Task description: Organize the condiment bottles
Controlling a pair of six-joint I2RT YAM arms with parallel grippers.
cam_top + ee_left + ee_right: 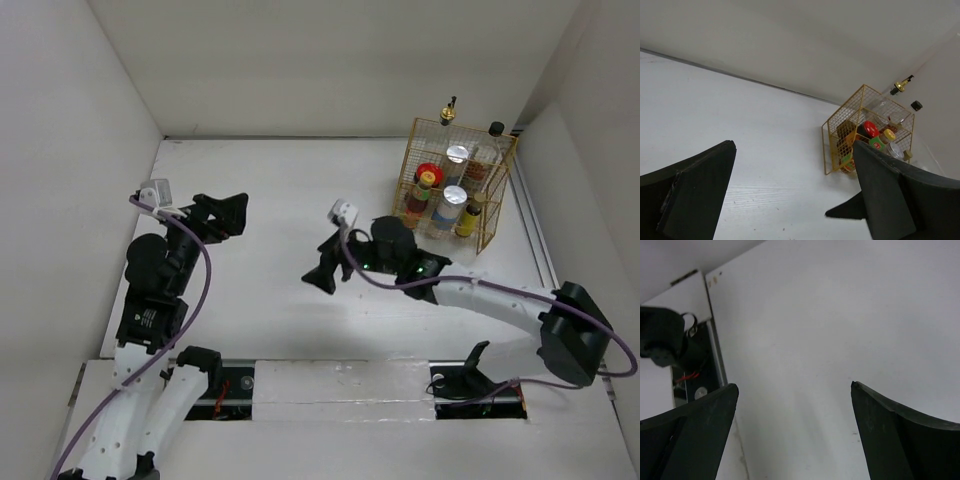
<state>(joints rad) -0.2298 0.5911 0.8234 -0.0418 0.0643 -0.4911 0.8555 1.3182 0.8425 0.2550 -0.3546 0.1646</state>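
The condiment bottles stand in the gold wire basket at the back right. I see a red-lidded jar, a yellow-capped red-labelled bottle, two silver-lidded blue-labelled jars, a small yellow-labelled bottle, a black-capped clear bottle and a gold-capped bottle. My left gripper is open and empty at the left, facing the basket. My right gripper is open and empty over mid-table, pointing away from the basket.
White walls close the table on three sides. The arm bases and a metal rail sit at the near edge. The right wrist view shows bare table and the left arm's base.
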